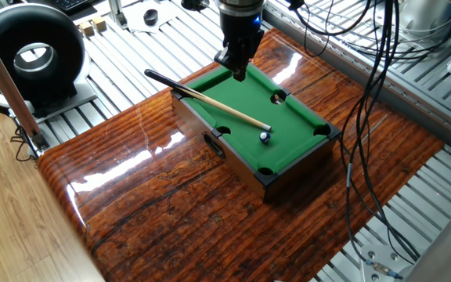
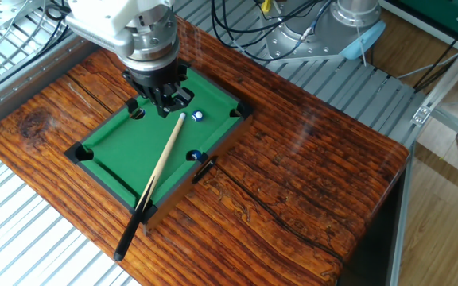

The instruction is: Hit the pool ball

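Note:
The pool ball [image 1: 264,136] [image 2: 198,116], small, dark blue and white, rests on the green felt of the miniature pool table [image 1: 288,117] [image 2: 118,155]. A thin wooden cue [image 1: 218,106] [image 2: 159,171] lies across the felt, its pale tip just short of the ball and its black butt hanging over a corner. My gripper [image 1: 238,72] [image 2: 165,106] hangs over the felt near one rail, fingers together and holding nothing. It is well above the cue tip and not touching it, a short way from the ball.
The pool table stands on a glossy wooden board [image 1: 178,204] laid on metal slats. A black ring-shaped device [image 1: 34,55] sits at the back left. Cables [image 1: 374,94] hang on the right. Something blue shows in a side pocket [image 2: 195,155].

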{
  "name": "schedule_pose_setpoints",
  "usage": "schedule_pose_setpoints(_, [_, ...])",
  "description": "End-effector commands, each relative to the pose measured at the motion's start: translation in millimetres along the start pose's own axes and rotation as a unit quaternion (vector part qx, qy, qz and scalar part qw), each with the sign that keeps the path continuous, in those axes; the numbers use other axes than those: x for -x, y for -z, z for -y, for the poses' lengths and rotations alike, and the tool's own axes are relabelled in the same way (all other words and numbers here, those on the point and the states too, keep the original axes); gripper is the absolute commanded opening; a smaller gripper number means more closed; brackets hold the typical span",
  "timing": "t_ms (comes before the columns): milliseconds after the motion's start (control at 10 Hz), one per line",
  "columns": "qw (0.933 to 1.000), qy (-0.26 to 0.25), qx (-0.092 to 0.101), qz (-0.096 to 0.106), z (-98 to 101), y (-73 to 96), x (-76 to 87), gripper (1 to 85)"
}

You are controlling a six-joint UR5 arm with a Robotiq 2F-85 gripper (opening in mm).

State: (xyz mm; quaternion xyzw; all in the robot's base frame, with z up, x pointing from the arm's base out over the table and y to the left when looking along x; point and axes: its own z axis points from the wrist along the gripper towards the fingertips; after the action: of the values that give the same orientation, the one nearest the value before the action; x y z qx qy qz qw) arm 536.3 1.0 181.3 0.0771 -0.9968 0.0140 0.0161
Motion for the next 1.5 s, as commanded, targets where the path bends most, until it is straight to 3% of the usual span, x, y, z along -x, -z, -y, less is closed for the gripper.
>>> schedule_pose_setpoints(0, [1.0, -0.001, 0.006, 0.002, -2.9, 0.8, 1.0, 1.0])
schedule_pose_setpoints(1100, [0.9999, -0.005, 0.011, 0.004, -5.9, -3.1, 3.0, 1.0])
schedule_pose_setpoints(1400, [0.9997, 0.025, 0.001, -0.003, -0.3, -2.2, -0.7, 1.0])
